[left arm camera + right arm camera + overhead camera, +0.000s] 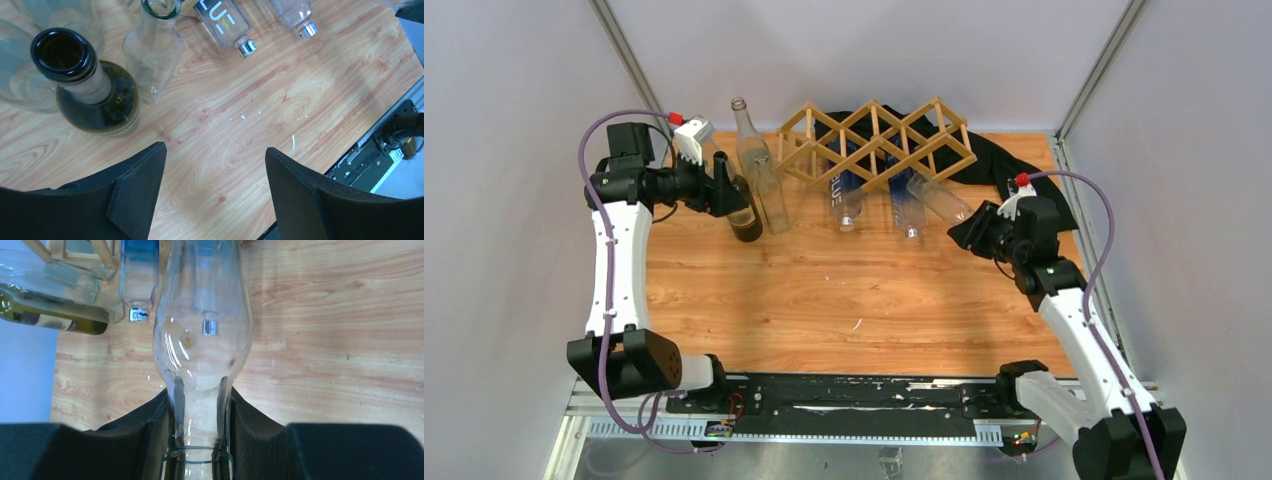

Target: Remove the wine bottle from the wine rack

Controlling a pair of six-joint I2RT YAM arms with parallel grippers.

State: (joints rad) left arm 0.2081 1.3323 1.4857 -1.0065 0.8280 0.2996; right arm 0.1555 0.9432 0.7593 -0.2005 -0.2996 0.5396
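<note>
**Item under grasp:** the wine bottle [936,198] is clear glass. It is held tilted, with its base just in front of the wine rack [874,140] and its neck pointing near and right.

**Right tool:** the right tool [972,228] is closed on that neck. The right wrist view shows both pads [145,430] pressed against the glass. Judged state: gripped, already drawn out.

**Rest of the rack:** two more bottles lie in cells to the left, a blue-labelled bottle [845,195] and a capped bottle [907,212].

**Off the rack:** at the far left of the table [844,300], a dark bottle [745,215] and an upright clear bottle [759,175] stand side by side.

**Left tool:** the left tool [724,188] sits just beside the dark bottle — jaws apart, holding nothing.

**Remaining:** move the gripped bottle away from the rack and set it down.
</note>
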